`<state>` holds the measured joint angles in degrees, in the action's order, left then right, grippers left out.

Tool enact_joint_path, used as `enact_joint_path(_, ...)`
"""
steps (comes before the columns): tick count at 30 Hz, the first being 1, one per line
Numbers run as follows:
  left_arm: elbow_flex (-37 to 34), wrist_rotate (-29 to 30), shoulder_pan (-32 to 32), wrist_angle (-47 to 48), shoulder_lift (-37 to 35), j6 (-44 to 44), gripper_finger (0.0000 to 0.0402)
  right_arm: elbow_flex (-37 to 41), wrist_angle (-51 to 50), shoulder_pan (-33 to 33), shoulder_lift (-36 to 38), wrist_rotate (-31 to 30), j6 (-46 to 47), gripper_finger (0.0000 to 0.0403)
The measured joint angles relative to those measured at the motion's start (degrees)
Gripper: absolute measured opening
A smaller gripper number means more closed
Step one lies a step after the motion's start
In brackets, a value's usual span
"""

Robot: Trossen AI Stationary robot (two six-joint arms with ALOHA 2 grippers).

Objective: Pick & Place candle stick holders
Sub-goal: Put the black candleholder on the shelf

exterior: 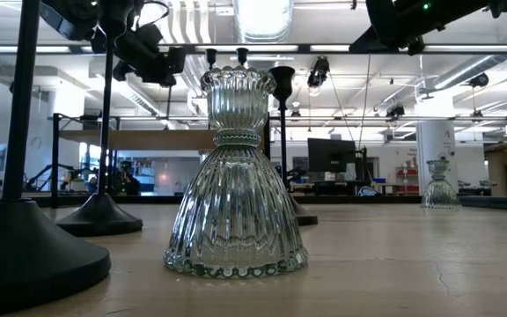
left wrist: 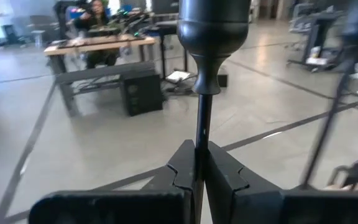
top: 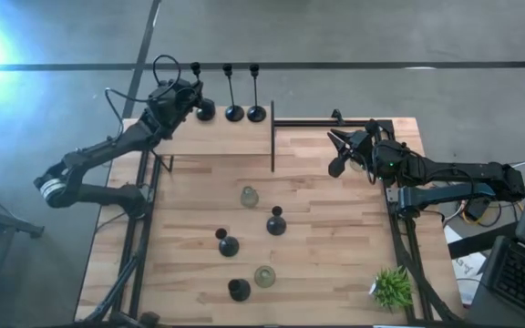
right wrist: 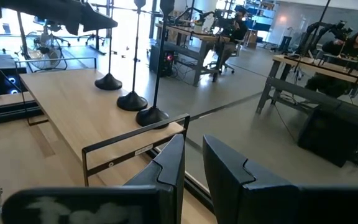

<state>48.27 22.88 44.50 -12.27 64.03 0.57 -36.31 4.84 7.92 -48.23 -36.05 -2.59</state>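
Note:
Three tall black candle stick holders stand in a row at the table's far edge (top: 205,111) (top: 234,113) (top: 256,113). My left gripper (top: 188,91) (left wrist: 201,149) is shut on the leftmost one, which stands on its round base (right wrist: 109,82). Two squat glass holders (top: 249,196) (top: 264,276) and three tall black ones (top: 276,223) (top: 228,244) (top: 238,290) stand on the near half of the table. My right gripper (top: 338,155) (right wrist: 193,149) hovers at the far right, open by a narrow gap, with nothing between its fingers. My left gripper pinches the tall holder's thin stem (left wrist: 202,127) between its two fingers, a little below the cup (left wrist: 213,25). The fingers come in about level from the table's left and lie across the stem. The holder is upright, with its base (exterior: 99,220) at the raised wooden shelf.
A thin black rail (top: 272,137) runs from the far edge toward the middle, and another (top: 335,121) runs along the far right edge. A small green plant (top: 392,287) sits at the near right corner. People sit at desks in the room beyond the table.

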Motion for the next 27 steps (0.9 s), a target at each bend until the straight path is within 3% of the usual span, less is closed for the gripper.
enact_joint_path(10,-5.6,0.1,6.0,2.7,-9.3,4.0,0.0017,0.0,0.0,0.0,0.0,0.0,0.0,0.0054)
enact_joint_path(14,-8.4,-4.1,6.4,-1.0,-11.0,5.3,0.0017,0.0,0.0,0.0,0.0,0.0,0.0,0.0054)
enact_joint_path(19,-8.5,-8.8,6.2,-4.5,-7.7,5.5,0.0017,0.0,0.0,0.0,0.0,0.0,0.0,0.0054)
enact_joint_path(27,-5.4,-11.4,5.6,-7.9,-0.6,6.0,0.0017,0.0,0.0,0.0,0.0,0.0,0.0,0.0054)
